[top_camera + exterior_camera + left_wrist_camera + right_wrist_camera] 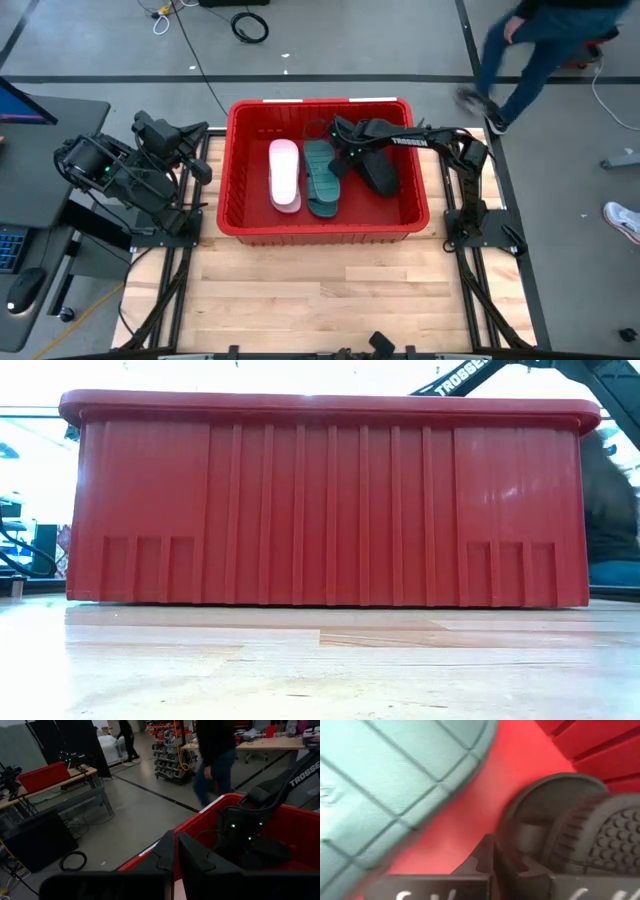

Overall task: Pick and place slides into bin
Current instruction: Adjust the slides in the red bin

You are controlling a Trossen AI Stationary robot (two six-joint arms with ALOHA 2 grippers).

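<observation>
Wooden worktop (300, 300) at frame bottom; large red slotted plastic bin (320, 232) above it holds pink, teal and black rubber slides (303, 176).
Right hand (340, 130), fingers together, empty inside the bin; it should rise straight. Left hand (200, 165) together, parked left.

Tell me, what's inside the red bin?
A pink slide, a teal slide and a black slide. The right gripper is shut inside too, covering some floor.
</observation>
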